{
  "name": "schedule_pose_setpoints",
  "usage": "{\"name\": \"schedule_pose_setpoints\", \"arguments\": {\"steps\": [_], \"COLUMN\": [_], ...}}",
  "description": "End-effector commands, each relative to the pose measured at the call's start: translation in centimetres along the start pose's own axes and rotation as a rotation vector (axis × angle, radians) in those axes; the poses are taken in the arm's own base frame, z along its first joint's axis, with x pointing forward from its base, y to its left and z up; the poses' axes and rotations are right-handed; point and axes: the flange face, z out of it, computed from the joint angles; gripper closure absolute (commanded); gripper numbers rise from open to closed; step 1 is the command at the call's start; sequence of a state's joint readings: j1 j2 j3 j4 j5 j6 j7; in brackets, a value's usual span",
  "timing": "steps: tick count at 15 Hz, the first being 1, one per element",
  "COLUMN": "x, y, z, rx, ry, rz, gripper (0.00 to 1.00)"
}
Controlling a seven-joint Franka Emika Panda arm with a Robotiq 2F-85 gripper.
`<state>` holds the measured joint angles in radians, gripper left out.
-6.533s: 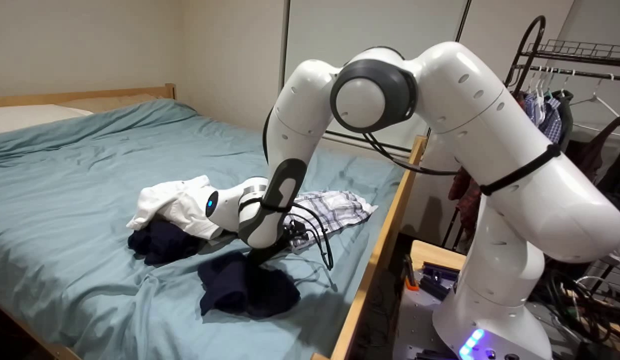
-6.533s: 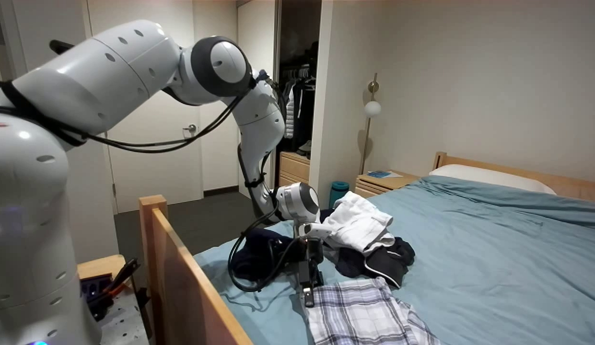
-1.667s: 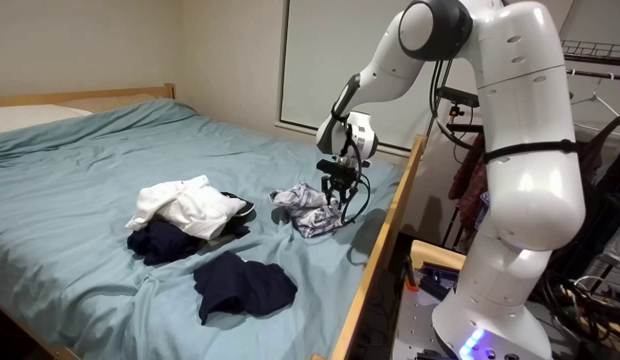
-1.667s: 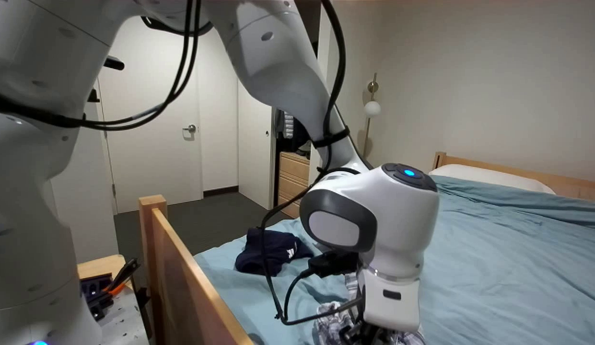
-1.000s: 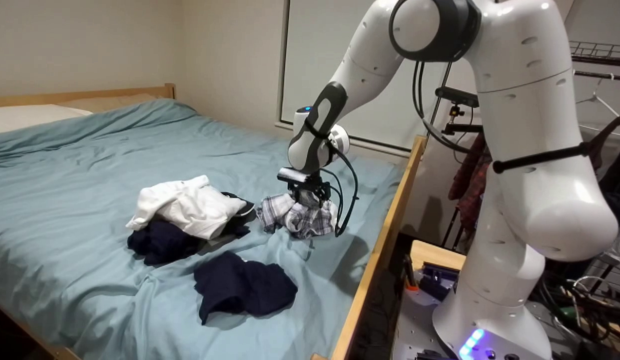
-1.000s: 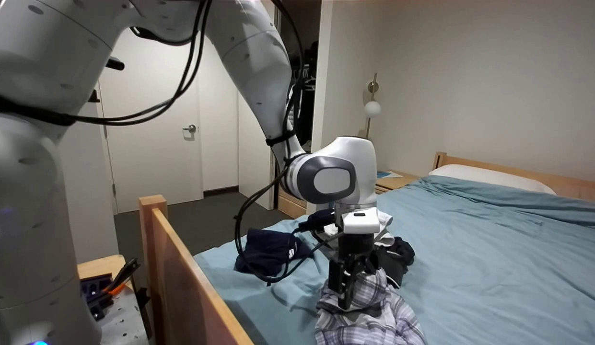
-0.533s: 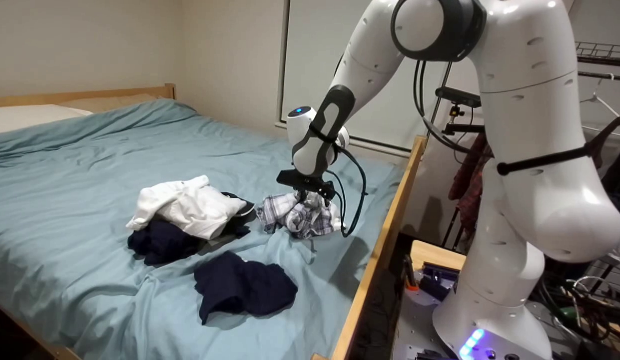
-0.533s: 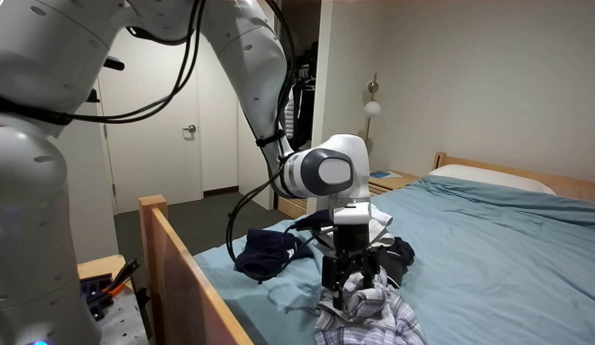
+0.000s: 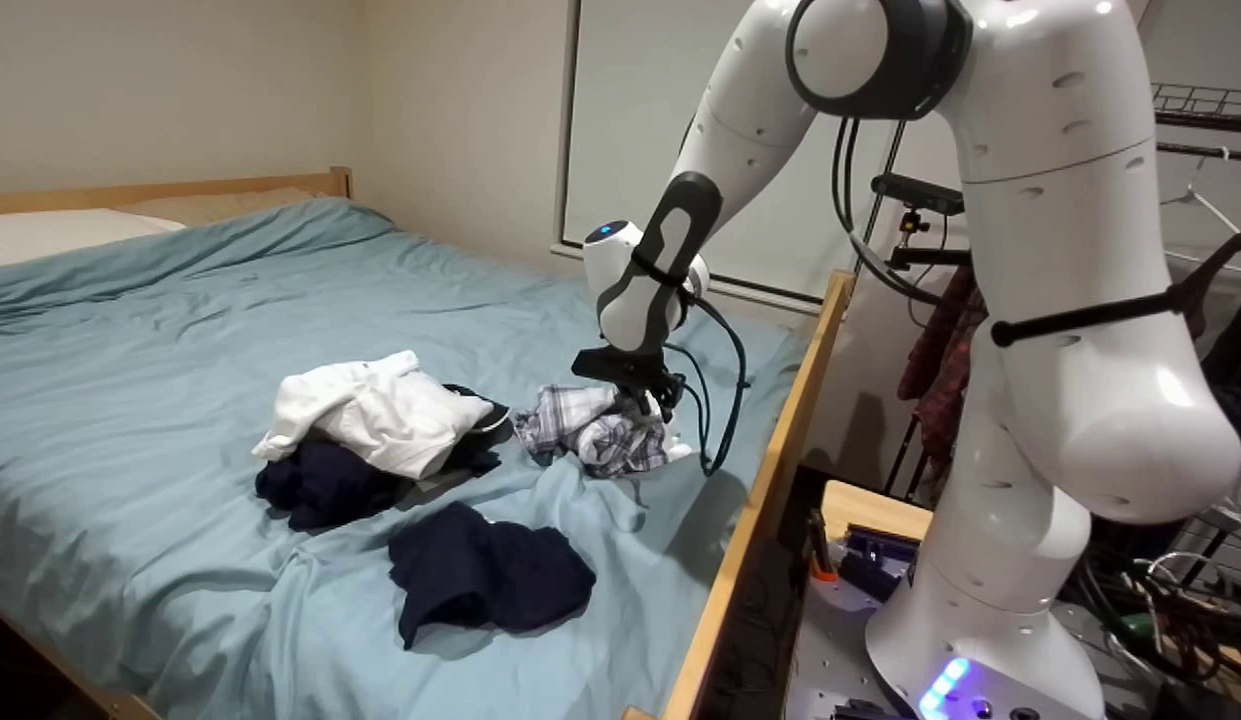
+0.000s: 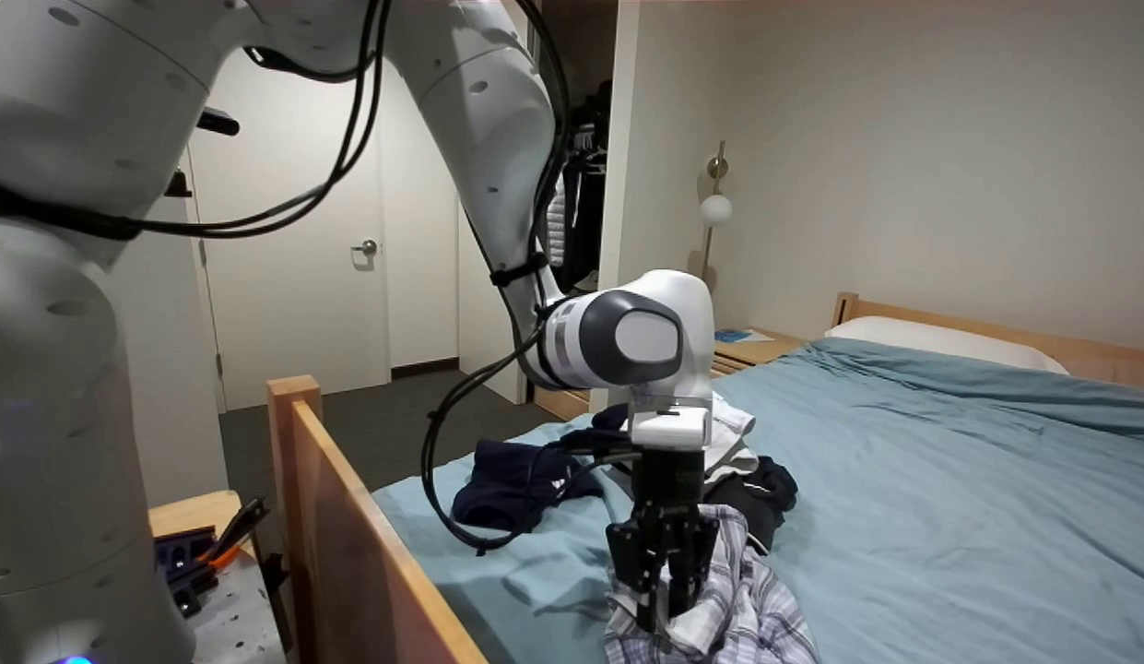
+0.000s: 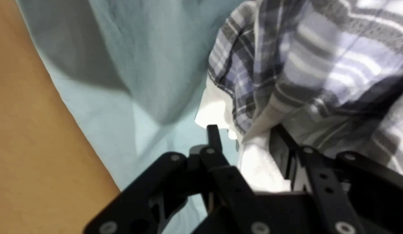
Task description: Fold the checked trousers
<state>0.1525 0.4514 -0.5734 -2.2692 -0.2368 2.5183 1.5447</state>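
Grey-checked trousers (image 11: 308,84) — fold between jaws

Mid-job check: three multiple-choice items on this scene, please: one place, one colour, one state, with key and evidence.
1. Where does the plain white garment lie relative to the dark clothing with it?
A. Wholly beneath
B. Well apart
C. On top

2. What colour is the bed cover?
A. Blue-green
B. Red
C. Yellow

3. How do the checked trousers look?
A. Hung up
B. Crumpled
C. Spread out smooth

1: C, since dark fabric shows under its edge in an exterior view.
2: A, as every view shows.
3: B, since they lie bunched, with a fold between the parted jaws in the wrist view.
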Motion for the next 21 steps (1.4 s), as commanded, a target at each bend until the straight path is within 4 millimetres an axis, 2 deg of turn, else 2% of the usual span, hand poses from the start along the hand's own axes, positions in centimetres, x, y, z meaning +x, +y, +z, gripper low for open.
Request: {"name": "schedule_pose_setpoints", "arguments": {"steps": [1,2,4,5,6,7,8,9,11,12,15,17,19,20,21], "x": [1.3,1.7,2.4,2.6,2.6,2.7,2.3,2.0,1.5,1.2,0.0,-2.0,-4.9,-3.6,-4.6], "y": [0.7,1.1,2.1,2.6,2.9,3.0,2.8,2.6,3.2,4.0,4.8,5.1,3.7,3.7,3.7], "z": [1.9,2.7,4.6,5.4,5.6,5.7,4.5,3.5,0.4,-1.6,-7.4,-12.2,-15.0,-13.2,-14.4], "rx": [-0.06,-0.097,-0.159,-0.181,-0.17,-0.151,-0.1,-0.079,-0.104,-0.122,-0.101,-0.071,-0.035,-0.057,-0.035], "ry": [-0.017,-0.033,-0.086,-0.116,-0.147,-0.162,-0.138,-0.109,-0.021,0.031,0.208,0.308,0.308,0.284,0.285], "rz": [0.052,0.071,0.085,0.103,0.108,0.12,0.111,0.101,0.098,0.109,0.106,-0.029,-0.163,-0.074,-0.091], "gripper": [0.85,0.93,0.98,0.97,0.69,0.71,0.7,0.64,0.51,0.45,0.25,0.12,0.0,0.01,0.12]}}
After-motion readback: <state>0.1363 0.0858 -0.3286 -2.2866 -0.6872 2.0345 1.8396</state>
